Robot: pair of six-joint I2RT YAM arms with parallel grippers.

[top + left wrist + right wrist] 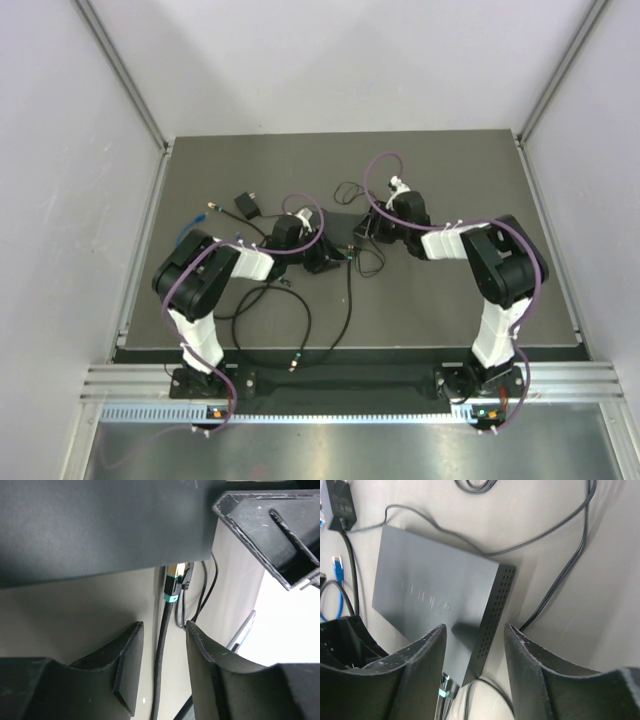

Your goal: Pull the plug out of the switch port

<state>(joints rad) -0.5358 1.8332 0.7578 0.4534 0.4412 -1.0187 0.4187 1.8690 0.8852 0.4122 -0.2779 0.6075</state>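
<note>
The switch [343,226] is a flat matte black box mid-table; it also shows in the right wrist view [430,585] and in the left wrist view [100,525]. A plug with a teal band [171,586] sits in the port on its edge; it also shows in the right wrist view [443,689]. Its black cable [162,650] runs back between my left fingers. My left gripper [162,632] is open, astride the cable and short of the plug. My right gripper [475,630] is open, over the box's vented corner.
A small black adapter block [339,504] lies beyond the switch, also in the top view [247,206]. A blue cable [339,575] and several loose black cables [300,330] lie around the switch. The right gripper's finger [270,525] shows close by in the left wrist view.
</note>
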